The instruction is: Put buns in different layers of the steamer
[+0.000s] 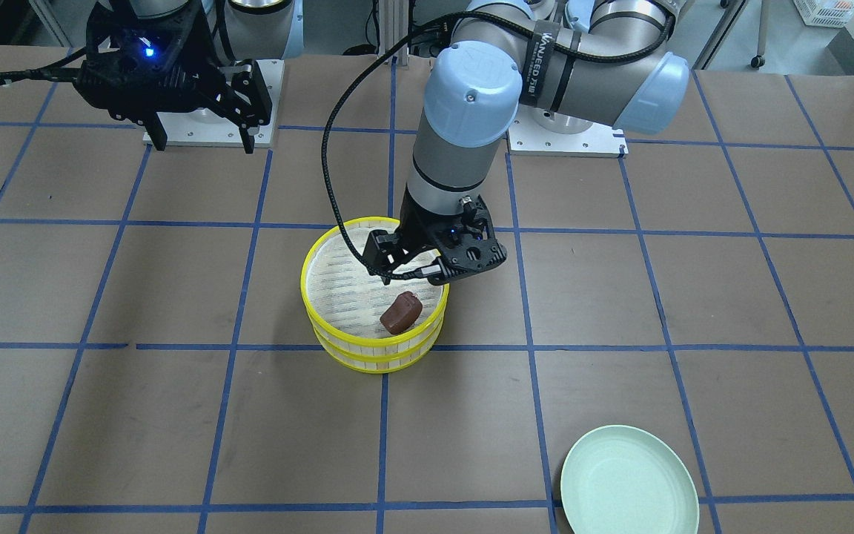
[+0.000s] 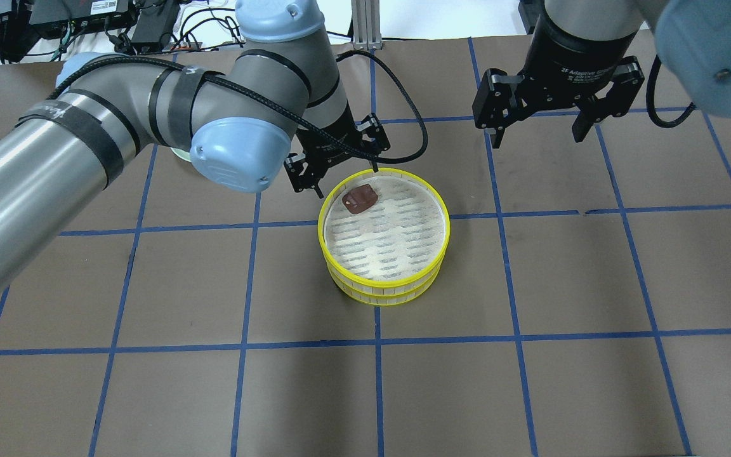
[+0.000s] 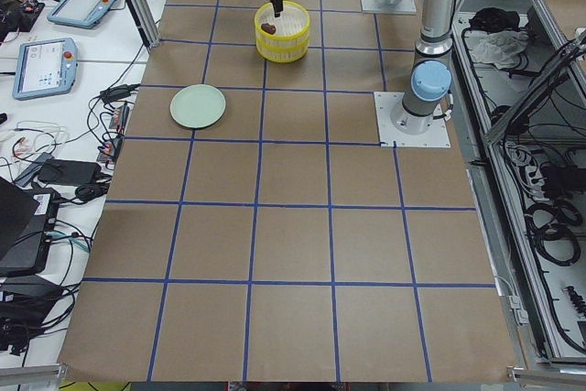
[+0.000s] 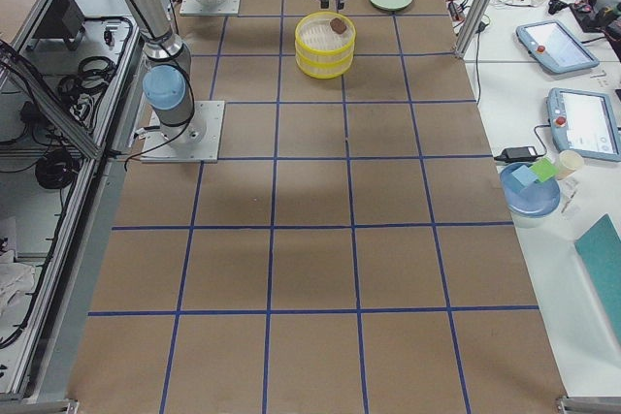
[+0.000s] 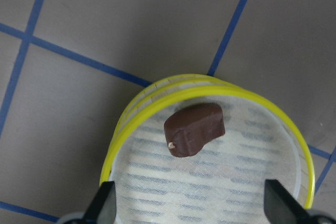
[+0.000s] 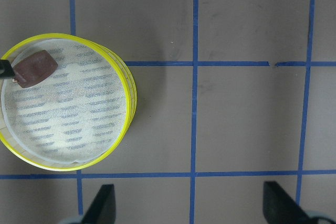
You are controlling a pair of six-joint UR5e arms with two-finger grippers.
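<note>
Two yellow-rimmed steamer trays are stacked at mid-table, the upper tray (image 1: 308, 289) on the lower tray (image 1: 368, 362). The dark reddish-brown bun (image 1: 400, 312) lies alone on the upper tray's woven floor, near its rim (image 2: 447, 222). It also shows in the overhead view (image 2: 360, 199) and the left wrist view (image 5: 194, 129). The pale cream bun is hidden. My left gripper (image 2: 337, 178) is open and empty just above the brown bun. My right gripper (image 2: 537, 139) is open and empty, raised near the robot's base, away from the trays.
An empty pale green plate (image 1: 629, 482) lies on the table toward the operators' side, on my left. The table is brown paper with a blue tape grid. Tablets and cables lie on a side bench (image 3: 55, 52).
</note>
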